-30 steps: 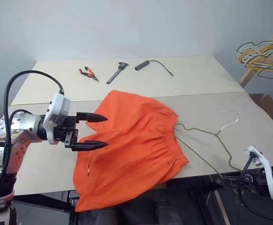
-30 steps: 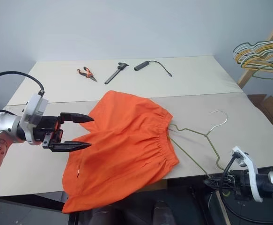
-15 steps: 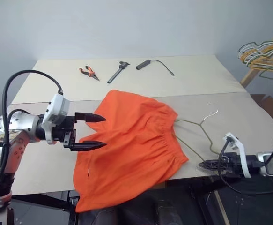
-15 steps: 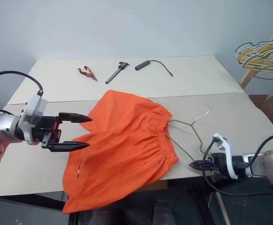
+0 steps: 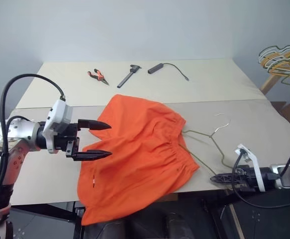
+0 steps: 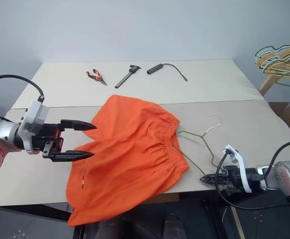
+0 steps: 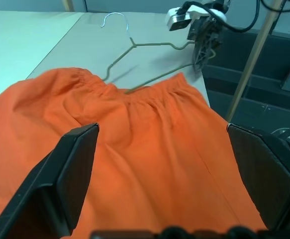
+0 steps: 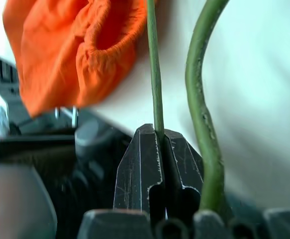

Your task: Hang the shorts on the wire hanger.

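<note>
Two arms set on one job: right fingers pinched on the wire hanger [image 6: 197, 142], left fingers spread wide beside the shorts [image 6: 130, 154].

Shorts lie flat on the surface [image 6: 264, 124], gathered waistband toward 3 o'clock, one leg spilling over the near edge at 6 o'clock. Hanger lies just at 3 o'clock of the waistband, hook out at 1 o'clock, one shoulder tip touching or slipped just under the elastic; cannot tell which. Right gripper [image 6: 207, 178] sits at the near edge, fingers closed together on the thin lower wire. Left gripper [image 5: 102, 140] hovers at 9 o'clock of the shorts, pointing across toward 3 o'clock, nothing between its fingers. Judgement: the hanger's long axis runs slantwise out from the waistband, so feeding it in means sliding toward 9 o'clock; right arm carries that, left is nearer to steady the cloth.
</note>
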`<control>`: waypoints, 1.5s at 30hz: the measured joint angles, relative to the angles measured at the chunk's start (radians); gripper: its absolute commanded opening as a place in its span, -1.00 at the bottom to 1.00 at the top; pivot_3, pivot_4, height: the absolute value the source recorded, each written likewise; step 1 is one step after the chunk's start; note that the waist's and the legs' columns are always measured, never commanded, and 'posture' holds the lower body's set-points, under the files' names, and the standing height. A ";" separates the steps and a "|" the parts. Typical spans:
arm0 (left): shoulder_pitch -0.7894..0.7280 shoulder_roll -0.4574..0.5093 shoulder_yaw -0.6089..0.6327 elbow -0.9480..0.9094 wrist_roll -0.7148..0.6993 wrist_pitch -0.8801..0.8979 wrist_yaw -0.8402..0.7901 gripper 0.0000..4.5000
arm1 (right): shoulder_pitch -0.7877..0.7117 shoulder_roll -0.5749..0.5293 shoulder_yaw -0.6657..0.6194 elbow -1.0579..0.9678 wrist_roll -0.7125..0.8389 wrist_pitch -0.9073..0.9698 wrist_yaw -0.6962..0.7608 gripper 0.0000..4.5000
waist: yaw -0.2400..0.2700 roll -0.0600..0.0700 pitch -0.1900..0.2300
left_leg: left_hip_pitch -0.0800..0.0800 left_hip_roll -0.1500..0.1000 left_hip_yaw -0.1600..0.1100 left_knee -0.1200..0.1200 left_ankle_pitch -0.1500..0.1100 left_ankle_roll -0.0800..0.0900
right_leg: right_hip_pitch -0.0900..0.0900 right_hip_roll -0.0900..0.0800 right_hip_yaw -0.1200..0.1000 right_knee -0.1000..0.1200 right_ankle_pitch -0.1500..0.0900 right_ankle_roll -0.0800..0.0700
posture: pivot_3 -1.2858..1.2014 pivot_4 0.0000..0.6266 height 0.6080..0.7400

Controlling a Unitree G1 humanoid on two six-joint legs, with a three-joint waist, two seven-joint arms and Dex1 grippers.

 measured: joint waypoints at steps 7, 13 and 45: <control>-0.001 0.000 0.002 0.002 0.011 -0.009 0.000 0.99 | -0.194 0.088 0.058 0.195 -0.105 -0.058 -0.038 -1.00 | -0.009 0.000 0.000 | -0.001 0.000 0.001 0.001 0.001 -0.002 | -0.001 0.000 0.000 0.001 0.001 0.000 | 0.04 -0.79 1.00; 0.034 0.001 0.011 -0.014 0.011 -0.010 0.003 0.99 | -0.252 0.121 0.083 0.270 -0.144 -0.084 -0.015 -1.00 | 0.004 0.001 -0.001 | -0.003 0.000 0.003 0.001 0.001 -0.002 | -0.002 0.000 -0.002 0.001 0.000 0.000 | 0.05 -0.81 1.00; 0.060 0.012 0.048 -0.060 0.008 -0.009 0.033 0.99 | -0.253 -0.014 0.217 0.259 -0.269 -0.232 0.247 -1.00 | 0.023 0.002 -0.002 | -0.005 0.000 0.004 0.004 0.003 -0.005 | -0.003 0.000 -0.003 0.003 0.001 0.000 | 0.07 -0.79 1.00</control>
